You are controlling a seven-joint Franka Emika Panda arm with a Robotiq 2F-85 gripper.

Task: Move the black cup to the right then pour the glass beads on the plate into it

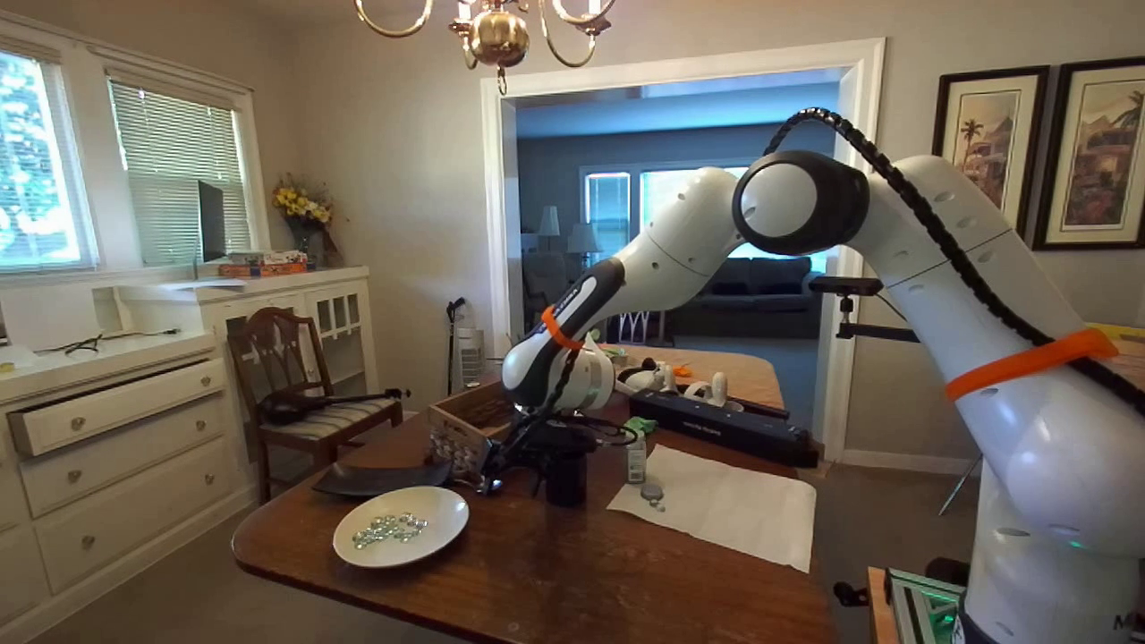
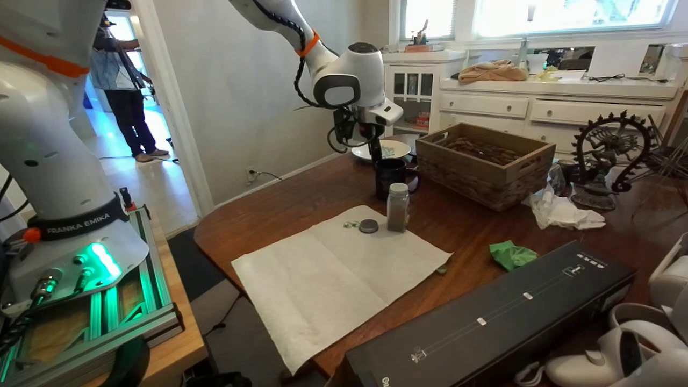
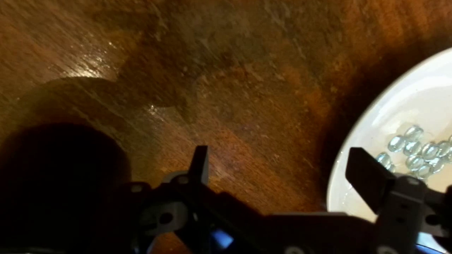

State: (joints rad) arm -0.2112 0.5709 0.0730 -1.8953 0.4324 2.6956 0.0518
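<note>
Table [image 1: 680, 586]: one, brown wood, in all three views.
Arm [image 1: 921, 277]: one, white, bent over the table in both exterior views.
Person [image 2: 122, 99]: one, standing in the background, only in an exterior view.
Prints [image 1: 990, 134]: two, framed, side by side, only in an exterior view.
Box [image 2: 500, 328]: one, long, black, in both exterior views.
Mat [image 2: 344, 290]: one, white, flat on the table, in both exterior views.
Basket [image 2: 467, 177]: one, brown, woven, in both exterior views.
Plate [image 1: 447, 514]: one, white, round; whole in an exterior view, only partly in the wrist view.
Claw [image 3: 279, 155]: one, wide, its two fingers [image 3: 369, 180] well apart, wood and a strip of the plate showing between them; the gap is plain only in the wrist view.
Cup [image 2: 391, 185]: one, black, upright on the table, close under the claw in both exterior views. In the wrist view it is a dark round shape outside the gap, beyond one finger; whether that finger touches it cannot be told.
Jar [image 2: 398, 209]: one, clear, upright at the mat's edge.
Lid [image 2: 368, 226]: one, gray, on the mat beside the jar.
Beads [image 3: 423, 155]: more than ten on the plate, too bunched to count exactly, plus a few on the mat; the plate's lie beyond the opposite finger, outside the gap, and show sharpest in the wrist view.
</note>
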